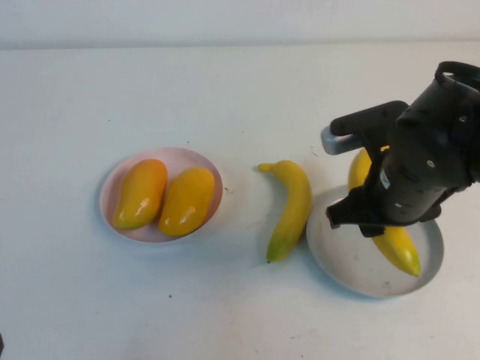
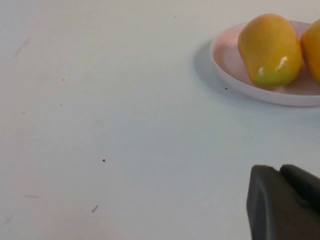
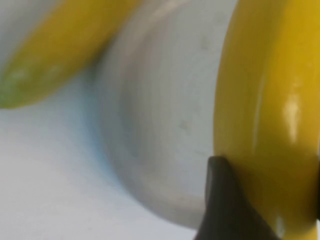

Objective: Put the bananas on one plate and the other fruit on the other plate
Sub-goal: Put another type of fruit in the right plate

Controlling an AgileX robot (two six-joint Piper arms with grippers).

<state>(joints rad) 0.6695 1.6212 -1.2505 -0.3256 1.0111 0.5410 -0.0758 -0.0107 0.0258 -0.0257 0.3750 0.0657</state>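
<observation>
Two mangoes [image 1: 140, 193] [image 1: 187, 200] lie side by side on the pink plate [image 1: 109, 187]. One banana [image 1: 289, 210] lies on the table between the plates, touching the grey plate's rim [image 1: 337, 262]. My right gripper [image 1: 379, 225] is low over the grey plate, shut on the second banana [image 1: 397, 244], whose lower end hangs above the plate. In the right wrist view a dark finger [image 3: 222, 200] presses the held banana [image 3: 270, 115] above the plate [image 3: 160, 125]. My left gripper [image 2: 282, 172] is shut and empty, well away from the pink plate [image 2: 225, 60] and the mangoes [image 2: 269, 49].
White table all round. The free banana also shows in the right wrist view [image 3: 60, 45], just outside the grey plate's rim. The right arm's body covers the far part of the grey plate in the high view.
</observation>
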